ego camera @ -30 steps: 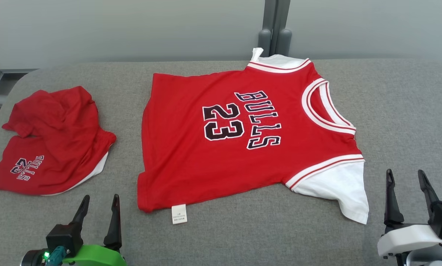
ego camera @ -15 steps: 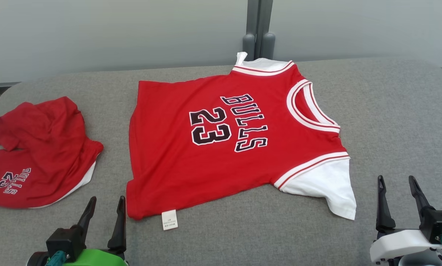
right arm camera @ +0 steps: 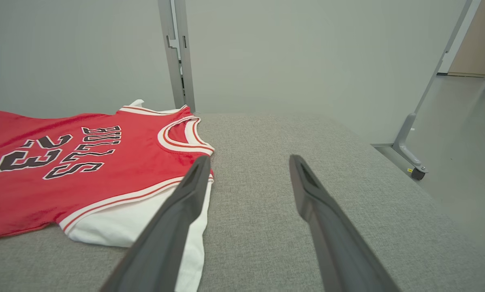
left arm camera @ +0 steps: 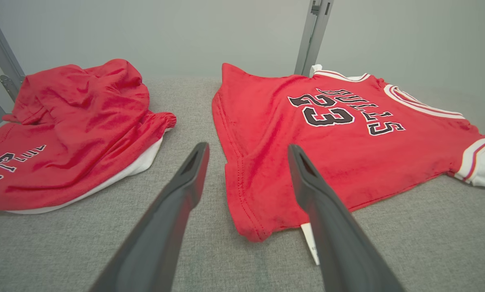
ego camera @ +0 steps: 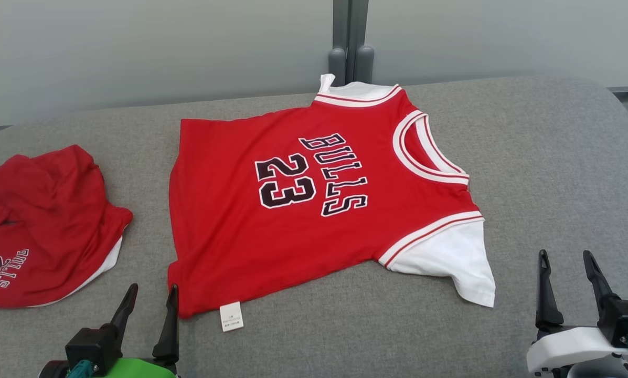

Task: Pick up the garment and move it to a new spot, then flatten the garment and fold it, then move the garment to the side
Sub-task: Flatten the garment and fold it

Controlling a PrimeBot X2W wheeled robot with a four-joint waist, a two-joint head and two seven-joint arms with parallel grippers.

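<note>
View is panned; jersey point(ego camera: 314, 210) unmoved, flat on tabletop point(ego camera: 555, 157). Spread wide, empty: left end effector point(ego camera: 154, 287) at 7 o'clock, right end effector point(ego camera: 565, 253) at 5 o'clock. Folding judged next.

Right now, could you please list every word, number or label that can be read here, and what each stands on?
"BULLS": chest of the flat red jersey with white sleeves.
"23": same jersey, beside the word.
"BULLS" and "23": small, on the crumpled red fabric garment at the left.
Print on the white hem tag: too small to read.
</note>
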